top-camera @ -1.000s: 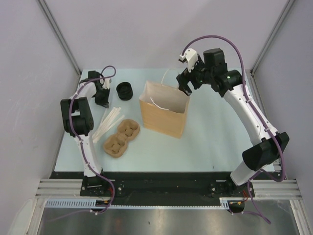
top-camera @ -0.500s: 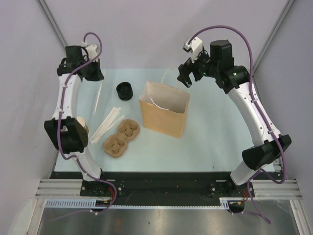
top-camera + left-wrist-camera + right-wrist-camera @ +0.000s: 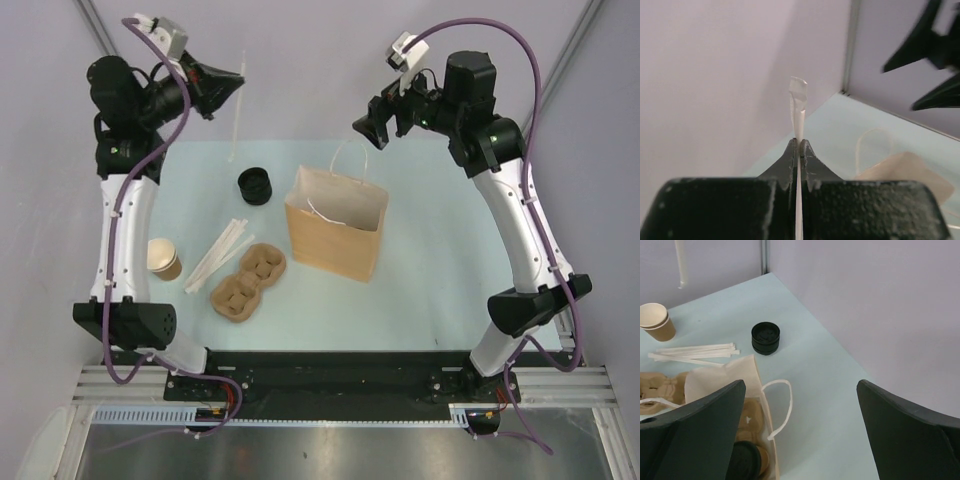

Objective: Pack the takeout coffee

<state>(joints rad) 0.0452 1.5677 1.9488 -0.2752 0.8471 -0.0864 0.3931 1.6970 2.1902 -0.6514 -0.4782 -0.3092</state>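
Pale table (image 3: 440,270), lilac walls. Down inside bag (image 3: 335,235): coffee (image 3: 746,459), only its black lid showing. Probably light, thin-walled, easily crushed, lid apt to pop off; best gripped gently round the paper wall below the lid and kept upright. Left gripper (image 3: 236,80) up high, pinched on a wrapped straw (image 3: 237,115). Right gripper (image 3: 372,130) spread wide above bag, holding nothing.

Matt paper bag (image 3: 333,240); plastic-lidded takeout coffee (image 3: 746,459)
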